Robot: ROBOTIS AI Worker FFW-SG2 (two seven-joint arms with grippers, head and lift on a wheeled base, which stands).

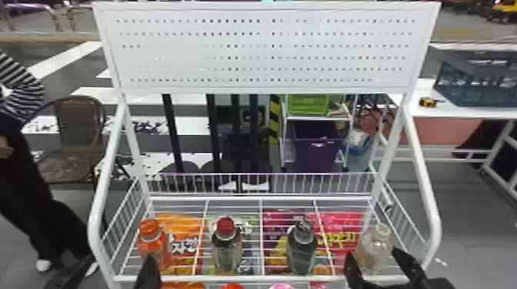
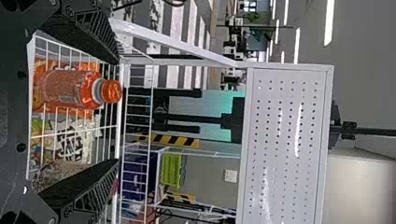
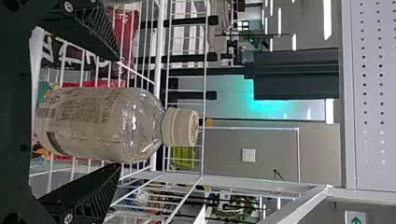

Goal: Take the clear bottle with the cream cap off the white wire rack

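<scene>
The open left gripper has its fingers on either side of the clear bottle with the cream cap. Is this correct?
Not the left: the head view shows the open right gripper with its fingers on either side of that clear bottle.

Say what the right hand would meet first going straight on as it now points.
Most likely the clear bottle, upright on the white wire rack and lined up between the open fingers of the right hand, though depth is hard to judge.
</scene>
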